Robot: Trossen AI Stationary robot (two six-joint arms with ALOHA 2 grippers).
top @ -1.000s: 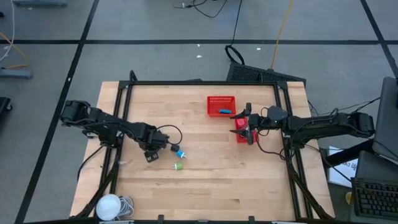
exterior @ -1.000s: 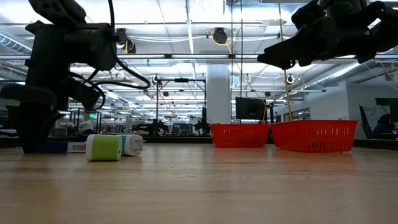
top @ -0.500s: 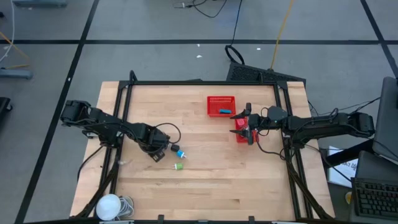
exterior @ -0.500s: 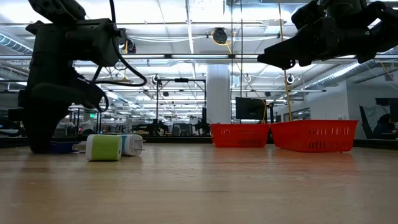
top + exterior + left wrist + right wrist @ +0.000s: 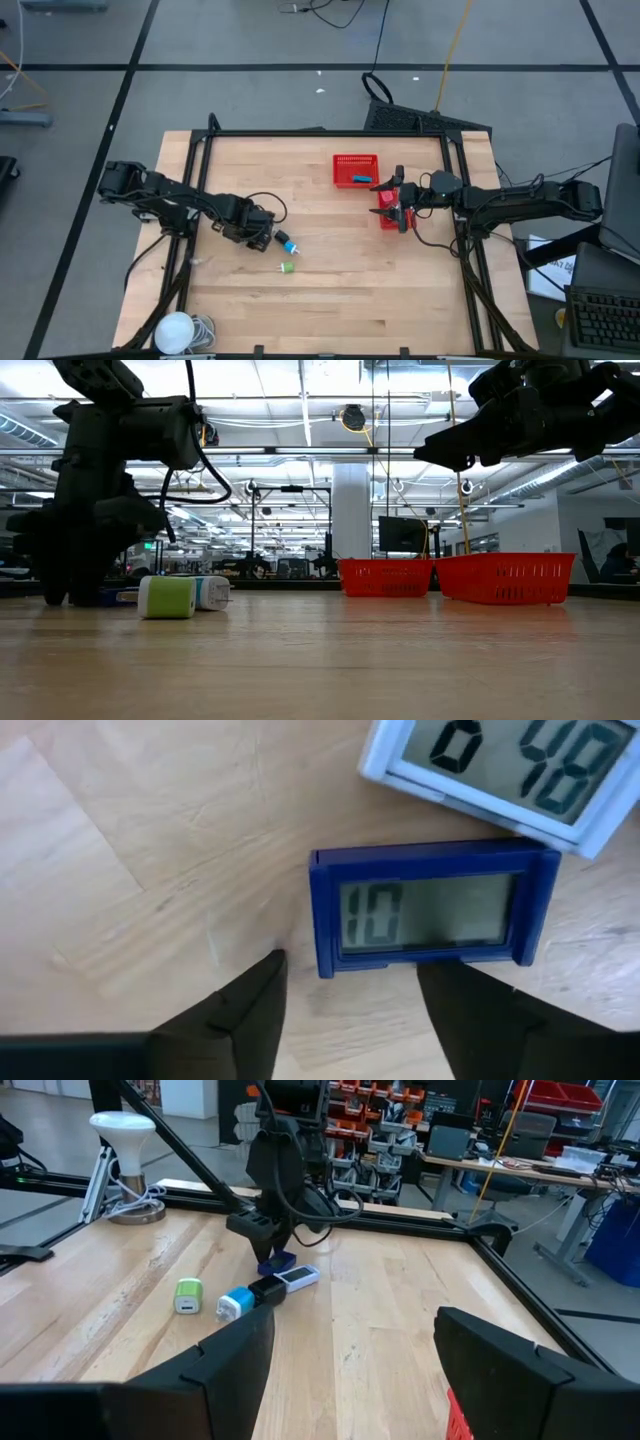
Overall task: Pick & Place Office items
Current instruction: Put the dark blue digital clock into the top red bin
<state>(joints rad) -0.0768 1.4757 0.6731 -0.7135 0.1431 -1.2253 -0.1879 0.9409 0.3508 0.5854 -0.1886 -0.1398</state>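
The office items lie left of the table's middle. They are a dark blue little display [image 5: 430,910] showing "10", a pale blue one [image 5: 500,770] beside it, a blue-and-white piece [image 5: 287,244], a green-and-white piece [image 5: 288,267] and a black piece [image 5: 262,1290]. My left gripper [image 5: 350,990] points down, open, its fingertips just off the dark blue display's long edge. In the high view my left gripper [image 5: 255,232] covers both displays. My right gripper [image 5: 395,195] hangs open and level above a red basket [image 5: 388,216] at the right.
A second red basket [image 5: 355,170] with a blue piece inside stands at the far middle. A white lamp [image 5: 175,330] with a coiled cord sits at the near left corner. A black frame [image 5: 320,132] rims the table. Bare wood lies across the near half.
My left gripper has rolled about its downward line while staying over the same spot beside the items. The dark blue display has shifted; the other items have kept their places. My right arm has kept still.
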